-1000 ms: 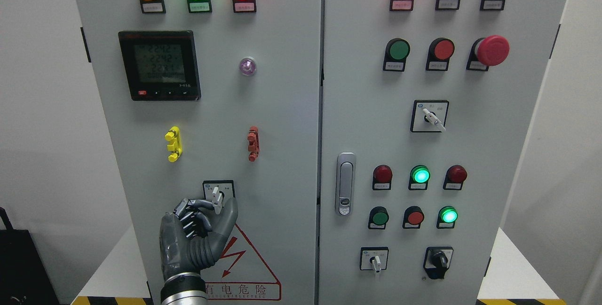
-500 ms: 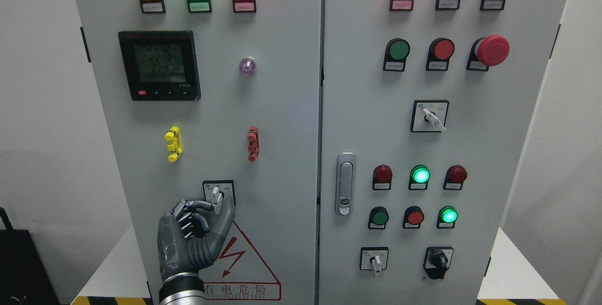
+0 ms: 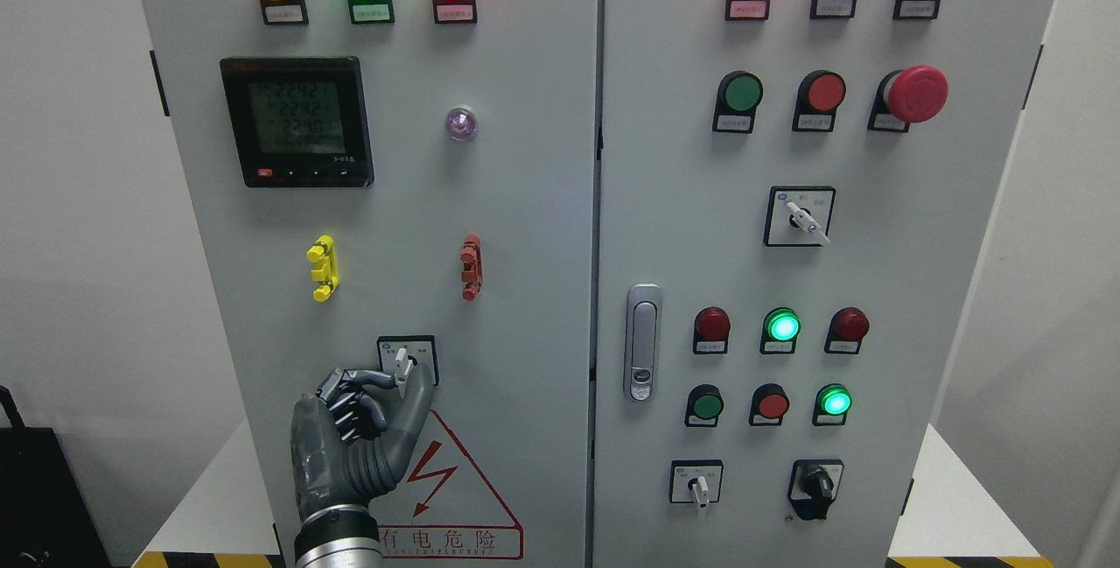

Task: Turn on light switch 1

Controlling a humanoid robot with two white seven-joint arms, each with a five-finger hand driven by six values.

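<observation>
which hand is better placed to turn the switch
Left. The left hand already has its fingers at the switch lever low on the left door; the right hand is not in view.

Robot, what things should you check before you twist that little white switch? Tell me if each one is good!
1. Left hand at the white switch lever: ok.
2. Fingers curled around the lever: ok, thumb and fingertips pinch it.
3. Lever turned to the on position: cannot tell, its labels are too small.
4. Hand clear of the warning sticker: not ok, the palm overlaps it.
5. Right hand out of the way: ok, not in view.
</observation>
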